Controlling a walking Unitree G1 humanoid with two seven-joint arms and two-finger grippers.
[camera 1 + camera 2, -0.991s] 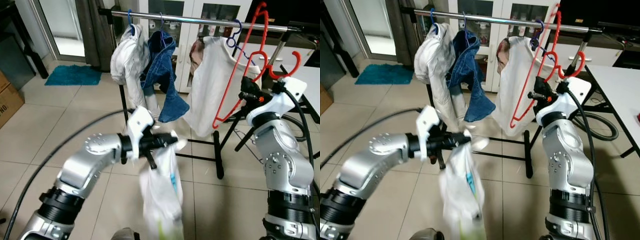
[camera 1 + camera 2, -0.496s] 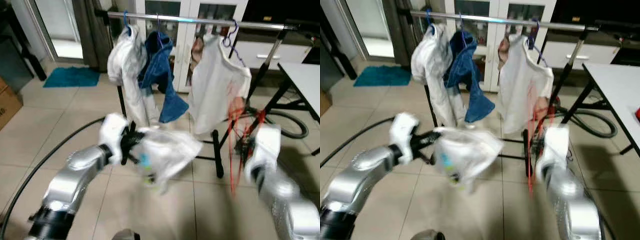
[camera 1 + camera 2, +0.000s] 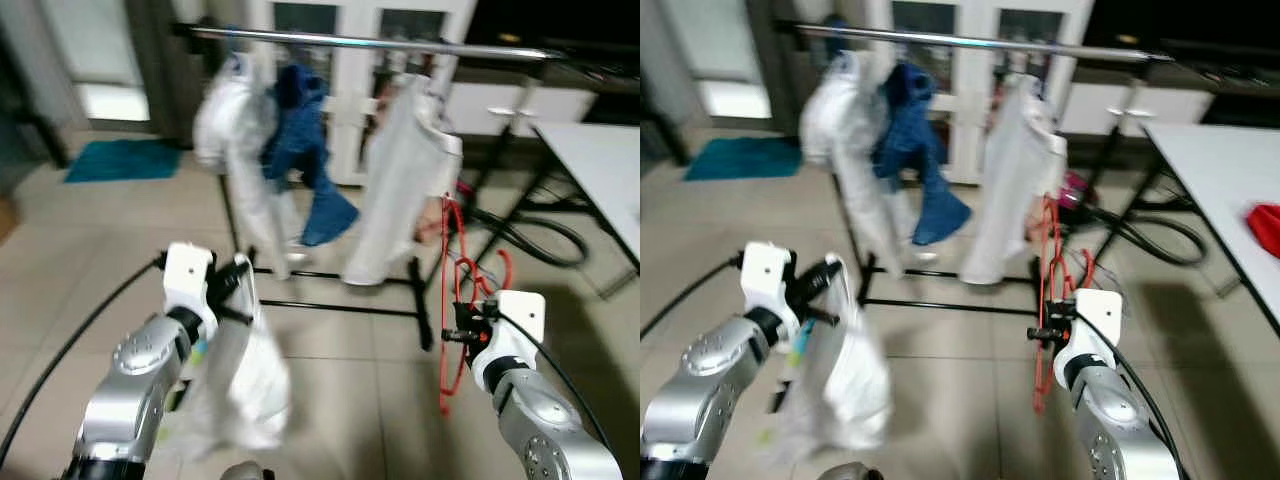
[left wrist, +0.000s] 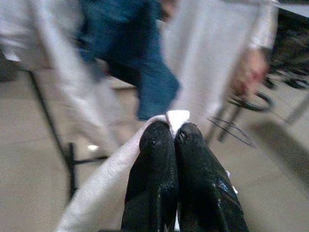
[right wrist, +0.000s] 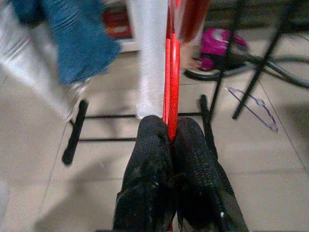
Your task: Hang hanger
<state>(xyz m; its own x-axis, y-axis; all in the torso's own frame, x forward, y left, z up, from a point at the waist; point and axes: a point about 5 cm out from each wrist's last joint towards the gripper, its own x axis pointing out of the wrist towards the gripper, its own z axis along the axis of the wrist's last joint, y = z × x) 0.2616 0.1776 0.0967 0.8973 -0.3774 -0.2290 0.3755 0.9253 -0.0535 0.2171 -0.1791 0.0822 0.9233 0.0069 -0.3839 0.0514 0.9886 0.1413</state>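
Red plastic hanger (image 3: 452, 300) is hanging upright in front of the robot's right side, low, below the level of the clothes rail (image 3: 370, 42) and apart from it. Right gripper (image 5: 170, 137) is pinching the hanger's red bar between both black fingers (image 5: 149, 145), pressed tight on it; the bar is running straight out past the fingertips. In the head views the hanger is reaching from above the right gripper (image 3: 458, 335) down past it toward the floor tiles (image 3: 340, 380).

Left gripper (image 4: 174, 133) is clamping the edge of a white garment (image 3: 240, 385), fingers closed together with a fold of white cloth sticking out between the tips. The garment is drooping from the left gripper (image 3: 232, 285) down beside the left arm, blurred.

Behind both arms, the rail is carrying a white jacket (image 3: 225, 140), a blue denim piece (image 3: 300, 150) and a white shirt (image 3: 400, 190), side by side, left to right. The hanger is sitting just right of the white shirt's lower part in the head view. The rack's black base bar (image 3: 330, 308) is lying on the tiles. A white table (image 3: 590, 165) is standing at far right, a teal mat (image 3: 105, 160) at far left. A pink vacuum cleaner is resting on the floor behind the rack.
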